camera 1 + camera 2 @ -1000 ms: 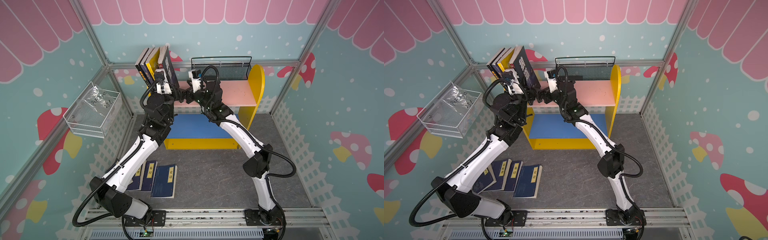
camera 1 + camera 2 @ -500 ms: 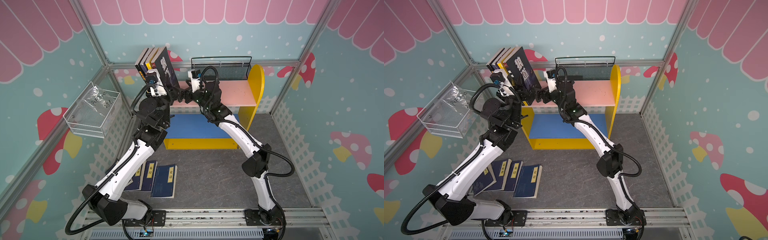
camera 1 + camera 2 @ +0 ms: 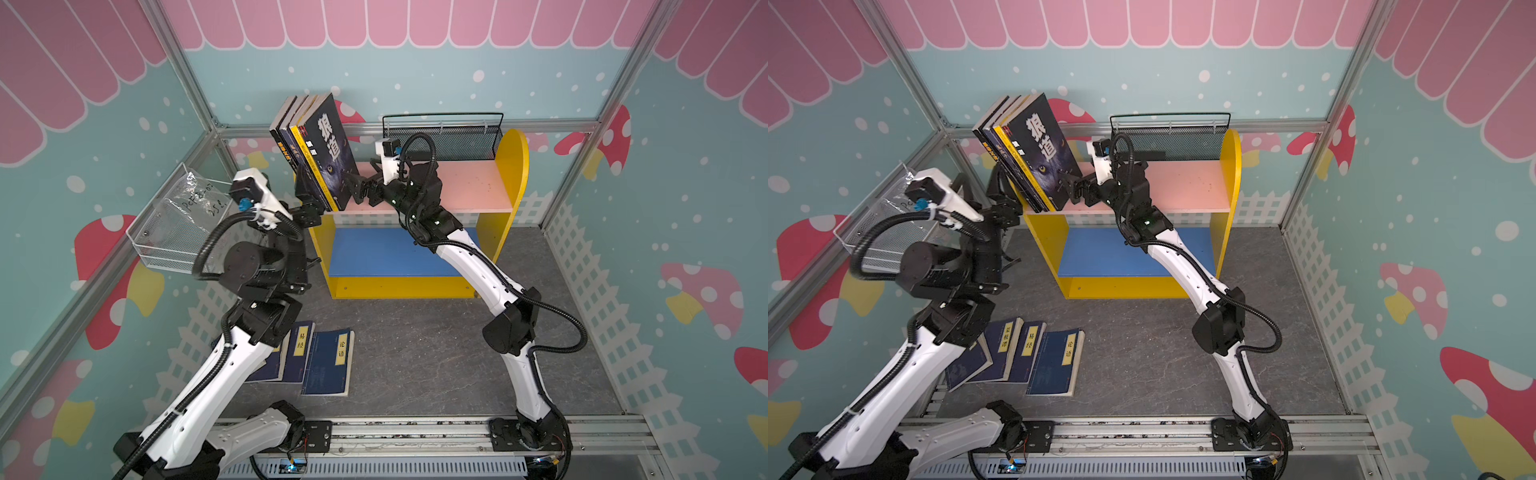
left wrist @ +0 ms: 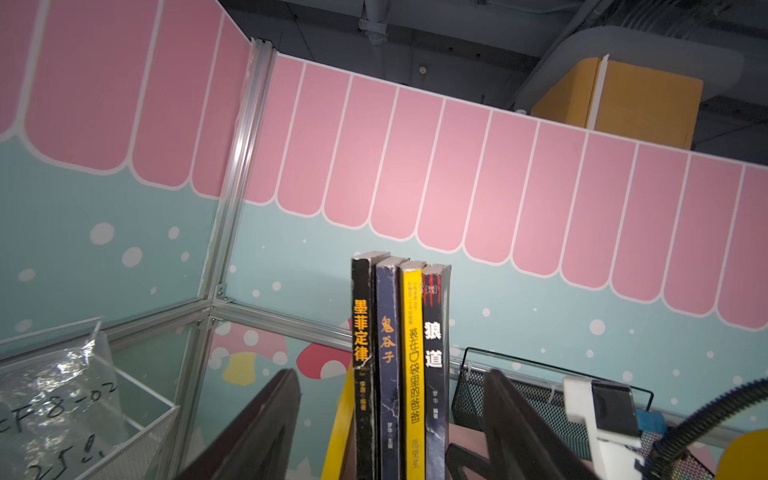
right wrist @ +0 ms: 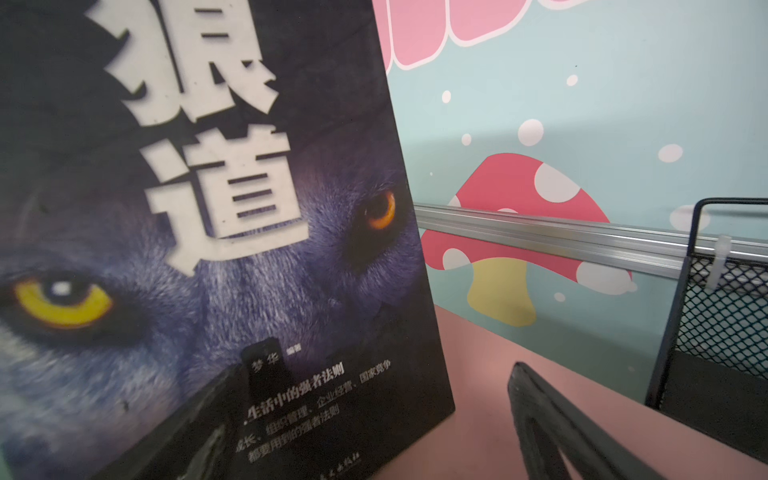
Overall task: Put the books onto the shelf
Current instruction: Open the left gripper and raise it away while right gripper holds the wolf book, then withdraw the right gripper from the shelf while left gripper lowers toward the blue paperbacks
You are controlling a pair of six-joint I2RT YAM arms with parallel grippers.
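Observation:
Several books [image 3: 320,153] [image 3: 1034,149] stand upright at the left end of the shelf's pink upper board [image 3: 469,187] [image 3: 1183,187]. Their spines [image 4: 399,353] are black, navy, yellow and dark. My left gripper [image 3: 307,195] [image 4: 392,374] is open just in front of them, with a gap at each finger. My right gripper [image 3: 357,191] [image 5: 378,370] is open, and one of its fingers [image 5: 199,415] lies against the wolf cover [image 5: 208,208] of the end book. Several navy books [image 3: 328,361] [image 3: 1054,361] lie flat on the floor. The blue lower board [image 3: 374,253] is bare.
A black wire mesh basket [image 3: 444,141] [image 5: 727,316] stands at the back of the upper board. A white wire basket [image 3: 174,224] [image 4: 124,436] holding a plastic bag hangs on the left wall. My left forearm [image 3: 232,374] covers part of the floor books.
My left gripper has opened, let go of the wolf-cover book and drawn back toward the front left. That book now stands with the others. My right gripper has stayed beside the cover.

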